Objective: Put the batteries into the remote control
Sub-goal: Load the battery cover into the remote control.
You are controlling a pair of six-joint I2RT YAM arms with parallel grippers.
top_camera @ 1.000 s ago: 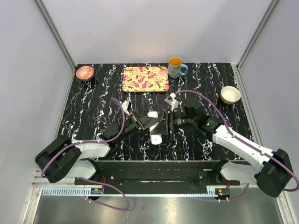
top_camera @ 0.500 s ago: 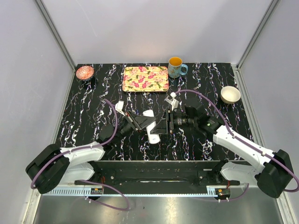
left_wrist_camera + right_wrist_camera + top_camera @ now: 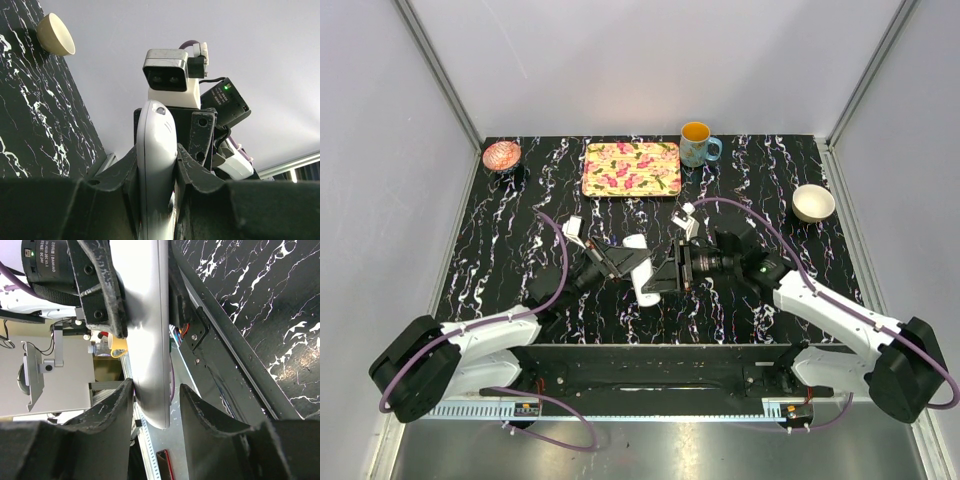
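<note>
Both arms come in high over the surface, tips meeting head-on. The left arm (image 3: 490, 335) stretches forward and inward. The left end effector (image 3: 638, 266) is clamped on the remote control (image 3: 155, 165), fingers (image 3: 125, 170) pressed against both its sides. The right arm (image 3: 830, 315) is bent at the elbow, forearm pointing at the left end effector. The right end effector (image 3: 668, 276) faces it directly, fingers (image 3: 107, 415) straddling the same handset's end. Can't tell if they touch it.
</note>
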